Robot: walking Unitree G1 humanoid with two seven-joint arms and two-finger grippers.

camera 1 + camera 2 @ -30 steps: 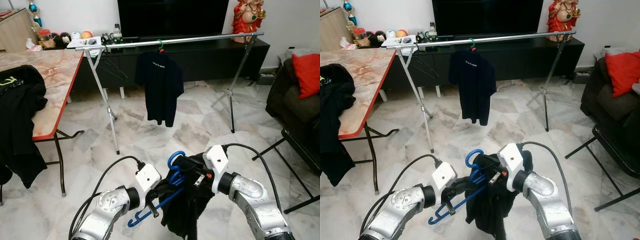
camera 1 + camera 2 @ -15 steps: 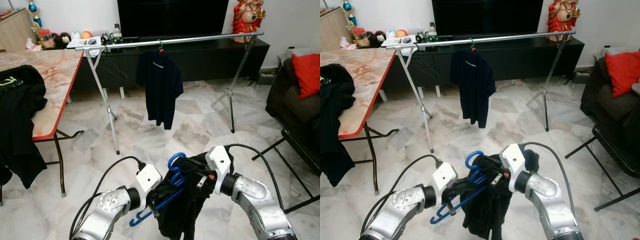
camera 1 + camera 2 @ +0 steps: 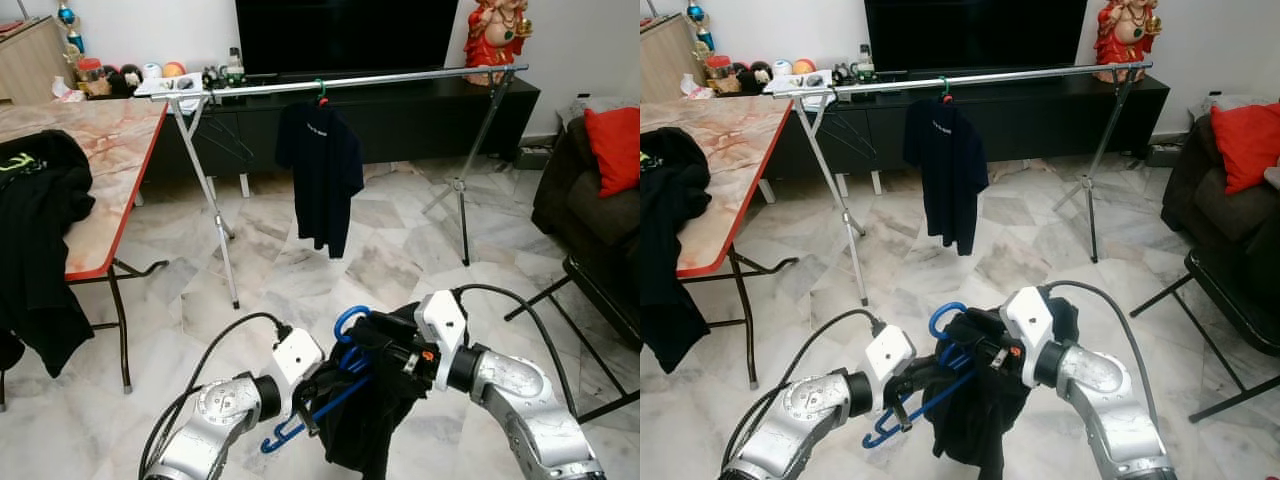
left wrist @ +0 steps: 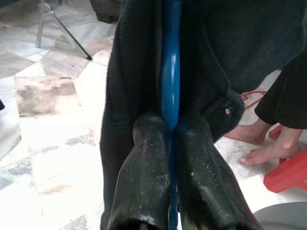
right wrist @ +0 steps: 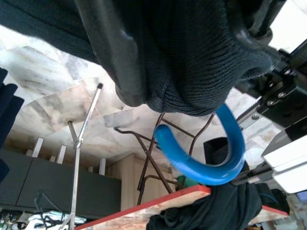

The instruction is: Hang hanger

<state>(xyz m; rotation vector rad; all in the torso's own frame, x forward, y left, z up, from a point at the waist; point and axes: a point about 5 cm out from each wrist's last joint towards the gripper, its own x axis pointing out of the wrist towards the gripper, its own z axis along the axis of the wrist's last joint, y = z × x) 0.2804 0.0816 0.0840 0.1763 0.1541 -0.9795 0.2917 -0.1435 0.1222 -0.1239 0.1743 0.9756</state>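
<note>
Grippers: left gripper (image 4: pixel 169 139), right gripper (image 3: pixel 985 352) clamp one blue hanger (image 3: pixel 945 352), one black garment (image 3: pixel 975 415).

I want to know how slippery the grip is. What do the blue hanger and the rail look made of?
Hanger: looks like glossy moulded plastic, going by its smooth, rounded hook with soft highlights. The left gripper is clamped on it. Rail: probably bare metal tube, silvery with a bright sheen, though painted or plated cannot be told.
</note>
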